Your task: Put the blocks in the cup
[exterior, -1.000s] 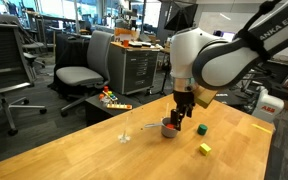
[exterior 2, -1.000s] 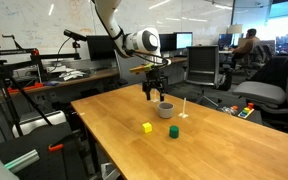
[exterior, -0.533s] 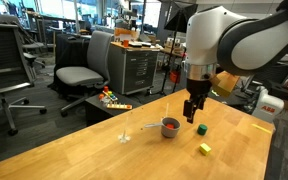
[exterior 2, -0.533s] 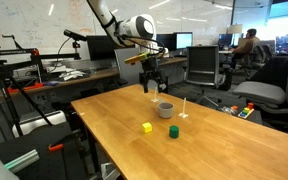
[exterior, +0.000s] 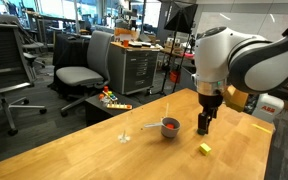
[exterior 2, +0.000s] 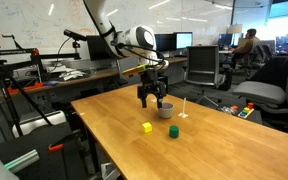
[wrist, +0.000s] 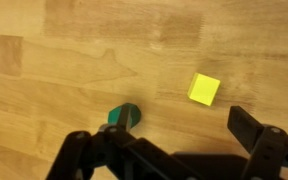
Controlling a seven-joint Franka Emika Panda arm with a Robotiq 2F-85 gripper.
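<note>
Green and tiny, the green block (wrist: 123, 116) sits on the wooden counter (wrist: 44, 70). In the wrist view it lies behind the tip of the left finger, which partly covers it. The yellow block (wrist: 204, 88) lies near it but apart, farther up that view. The hand is spread as wide as it goes and has hold of nothing. In an exterior view it hangs above the counter, over the green block (exterior 2: 173, 131) side of the cup (exterior 2: 166, 110) rather than over the cup itself.

The step in hand looks like the pick of the yellow block. To do it well:
- Shift over it first, so the block sits midway between the fingers.
- Come straight down until the tips straddle it, then close gently, since a block this small would skid away from one early finger.

The grey cup (exterior: 170, 127) stands just beside the hand, with a touch of red inside that may be the third block, though it is too small to tell. A thin upright stick (exterior: 125, 130) stands beyond the cup and should be kept well clear of on the carry
</note>
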